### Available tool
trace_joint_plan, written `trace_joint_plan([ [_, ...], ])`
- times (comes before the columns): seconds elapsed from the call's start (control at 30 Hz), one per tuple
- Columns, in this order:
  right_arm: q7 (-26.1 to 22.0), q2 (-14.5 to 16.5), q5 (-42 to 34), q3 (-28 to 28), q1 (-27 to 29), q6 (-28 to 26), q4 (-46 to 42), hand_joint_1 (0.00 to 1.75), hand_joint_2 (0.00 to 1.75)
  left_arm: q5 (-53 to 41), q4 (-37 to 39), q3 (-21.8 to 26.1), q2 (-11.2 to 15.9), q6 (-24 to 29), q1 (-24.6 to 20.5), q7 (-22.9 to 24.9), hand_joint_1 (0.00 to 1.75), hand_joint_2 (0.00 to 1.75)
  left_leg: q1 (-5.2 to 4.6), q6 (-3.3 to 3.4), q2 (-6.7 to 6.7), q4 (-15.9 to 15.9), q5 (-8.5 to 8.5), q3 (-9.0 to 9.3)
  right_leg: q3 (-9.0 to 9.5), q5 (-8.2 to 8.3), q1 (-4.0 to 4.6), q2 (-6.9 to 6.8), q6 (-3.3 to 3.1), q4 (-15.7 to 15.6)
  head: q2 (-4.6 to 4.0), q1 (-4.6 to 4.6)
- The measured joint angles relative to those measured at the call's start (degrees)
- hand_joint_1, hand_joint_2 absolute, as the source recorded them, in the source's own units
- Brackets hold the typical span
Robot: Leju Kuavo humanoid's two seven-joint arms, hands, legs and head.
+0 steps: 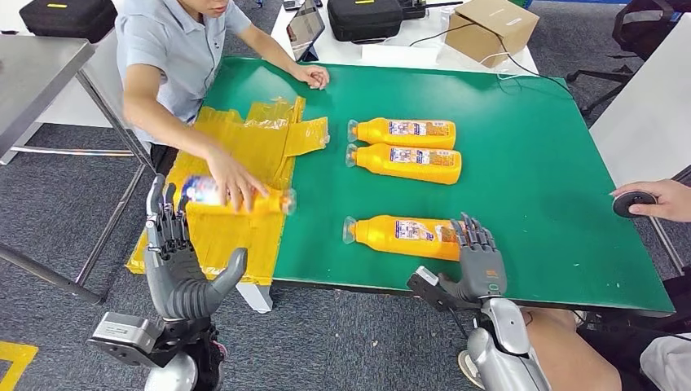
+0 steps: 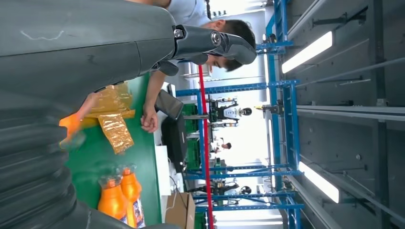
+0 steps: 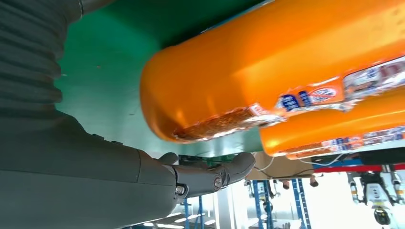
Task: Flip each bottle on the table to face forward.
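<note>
Three orange bottles lie on their sides on the green table [image 1: 554,163], labels up. Two are side by side at the back [image 1: 403,132] [image 1: 405,164] and one is near the front edge [image 1: 399,235]. My right hand [image 1: 481,262] is held with fingers pointing forward and apart at this near bottle's base end; I cannot tell whether it touches. The right wrist view shows that base [image 3: 267,67] close, with a finger [image 3: 210,174] stretched out beside it. My left hand [image 1: 175,261] is open, off the table's left front corner. A person's hand presses a fourth bottle [image 1: 273,203] onto the yellow bags.
Crumpled yellow plastic bags [image 1: 261,147] cover the table's left part. The person leans in from the back left. A second person's hand [image 1: 664,199] rests on a black round object [image 1: 629,204] at the right edge. A cardboard box [image 1: 491,28] and black cases stand behind.
</note>
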Motion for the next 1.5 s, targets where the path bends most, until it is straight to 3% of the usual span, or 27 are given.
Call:
trace_joint_plan([
  [0.33, -0.5, 1.0, -1.1, 0.1, -7.3, 2.0, 9.8, 0.0, 1.75, 0.3, 2.2, -1.1, 0.0, 0.5, -3.1, -0.1, 0.0, 1.75, 0.0, 0.02, 0.0, 0.0, 0.03, 0.02, 0.03, 0.02, 0.0, 0.0, 0.01, 0.0, 0.0, 0.0],
  [0.53, 5.4, 1.7, 2.3, 0.8, -11.9, 4.2, 15.6, 0.04, 1.75, 0.1, 3.2, -1.6, 0.0, 0.9, -4.3, 0.4, 0.0, 1.75, 0.0, 0.02, 0.04, 0.0, 0.03, 0.06, 0.04, 0.03, 0.0, 0.01, 0.01, 0.0, 0.0, 0.01],
  [0.67, 8.1, 1.8, 3.1, 1.4, -14.9, 8.6, 19.0, 1.55, 1.75, -0.1, 3.5, -1.6, 0.0, 0.9, -4.9, 0.9, 0.0, 1.75, 0.0, 0.02, 0.04, 0.0, 0.03, 0.15, 0.09, 0.03, 0.01, 0.01, 0.0, 0.0, 0.0, 0.01],
  [0.83, 8.9, 1.7, 2.9, 2.0, -17.8, 13.2, 22.0, 1.75, 1.75, -0.1, 4.0, -1.6, 0.1, 0.8, -5.7, 1.3, 0.0, 1.75, 0.01, 0.03, 0.11, 0.0, 0.02, 0.37, 0.27, 0.04, 0.0, 0.03, -0.01, 0.0, 0.0, 0.01],
  [1.2, 9.0, 1.7, 1.4, 2.9, -20.5, 18.7, 24.7, 1.75, 1.75, 0.1, 4.3, -1.6, 0.2, -0.2, -5.6, 1.7, 0.0, 1.75, 0.01, -0.01, 0.13, 0.0, -0.02, 0.81, 0.69, 0.03, 0.04, 0.05, -0.01, 0.0, 0.0, 0.01],
  [1.37, 0.8, 2.0, -10.0, 1.8, -19.0, 25.7, 23.9, 1.75, 1.75, 3.7, 4.5, -1.5, 0.3, -5.0, -4.0, 6.9, 0.0, 1.75, 0.04, -0.1, 0.28, 0.0, -0.26, 1.23, 1.0, -0.05, 0.1, 0.23, -0.08, -0.1, 0.0, 0.02],
  [1.5, -8.3, 3.8, -23.3, 0.1, -13.3, 29.4, 17.7, 1.75, 1.75, 7.4, 6.0, -0.6, -0.5, -6.7, -2.1, 10.0, 0.0, 1.75, 0.06, -0.13, 0.28, 0.0, -0.3, 1.32, 1.1, -0.08, 0.14, 0.23, -0.13, -0.1, 0.0, 0.02],
])
